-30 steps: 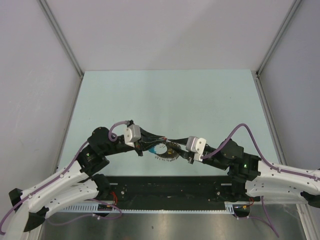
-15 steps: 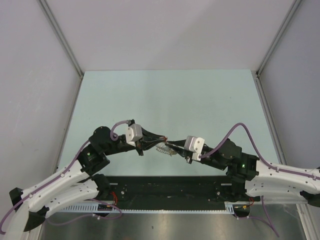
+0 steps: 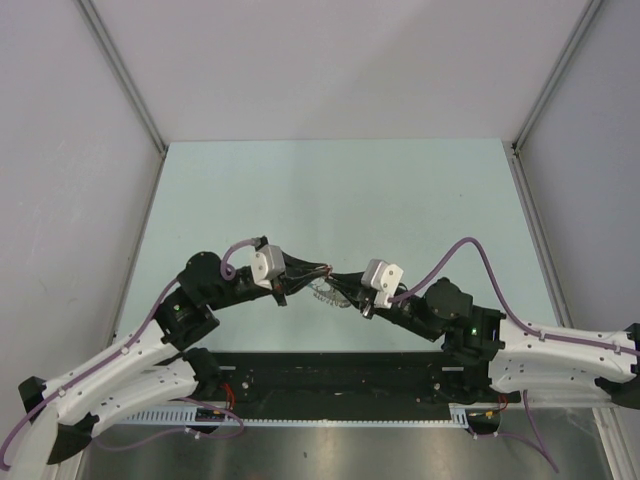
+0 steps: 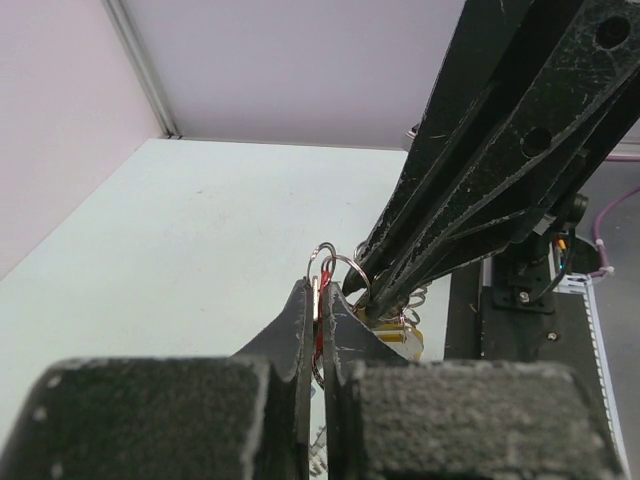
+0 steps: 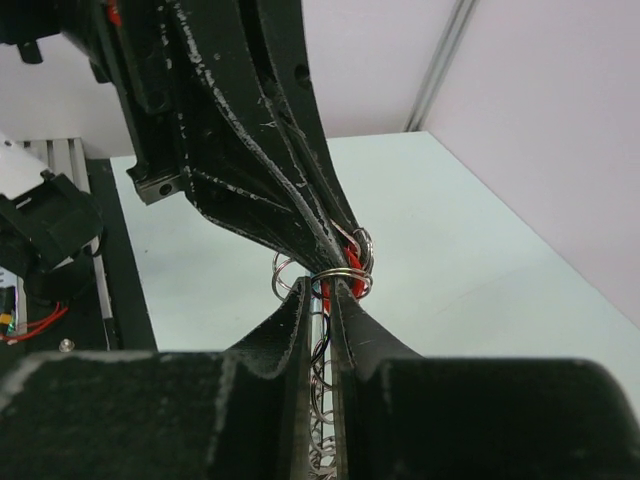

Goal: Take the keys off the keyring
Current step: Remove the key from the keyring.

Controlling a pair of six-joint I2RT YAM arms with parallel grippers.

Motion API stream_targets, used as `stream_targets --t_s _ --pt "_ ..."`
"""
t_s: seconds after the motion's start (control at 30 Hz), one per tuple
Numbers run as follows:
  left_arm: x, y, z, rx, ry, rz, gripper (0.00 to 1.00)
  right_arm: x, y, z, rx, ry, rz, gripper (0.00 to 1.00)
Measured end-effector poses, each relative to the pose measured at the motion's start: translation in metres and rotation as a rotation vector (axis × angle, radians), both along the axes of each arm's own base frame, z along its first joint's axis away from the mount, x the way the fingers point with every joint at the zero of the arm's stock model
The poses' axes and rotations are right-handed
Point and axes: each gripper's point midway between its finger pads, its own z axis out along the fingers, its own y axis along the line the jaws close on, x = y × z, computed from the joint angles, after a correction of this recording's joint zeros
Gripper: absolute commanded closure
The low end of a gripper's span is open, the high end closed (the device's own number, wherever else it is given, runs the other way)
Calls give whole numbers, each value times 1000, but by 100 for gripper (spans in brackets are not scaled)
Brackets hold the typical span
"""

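Note:
My two grippers meet tip to tip above the near middle of the table. The left gripper [image 3: 324, 271] [image 4: 320, 292] is shut on the key [image 4: 321, 318], whose red head shows between its jaws. Silvery rings of the keyring [image 4: 343, 270] stick out past its tips. The right gripper [image 3: 341, 283] [image 5: 322, 296] is shut on the keyring [image 5: 341, 273], pinching its silvery coiled links, and one ring lies across its tips. The key's red head [image 5: 349, 287] shows just behind that ring. Loose coiled links [image 3: 323, 295] hang below both grippers. No blue arc is visible.
A pale green table top [image 3: 330, 200] stretches away from the grippers, between grey walls with metal corner posts [image 3: 120, 75]. A black base rail [image 3: 330, 375] runs along the near edge. A small yellow tag [image 4: 398, 336] hangs among the links.
The right jaws have closed on the keyring. Both grippers moved slightly away from the near edge, the right arm shifting left. The hanging loop with its blue arc is now bunched up.

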Motion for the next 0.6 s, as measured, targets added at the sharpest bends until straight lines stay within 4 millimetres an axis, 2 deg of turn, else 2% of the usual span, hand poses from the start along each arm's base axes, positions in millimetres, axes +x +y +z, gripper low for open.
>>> stream_targets --t_s 0.6 --pt "12 6 7 2 -48 73 100 13 -3 9 141 153 -101 100"
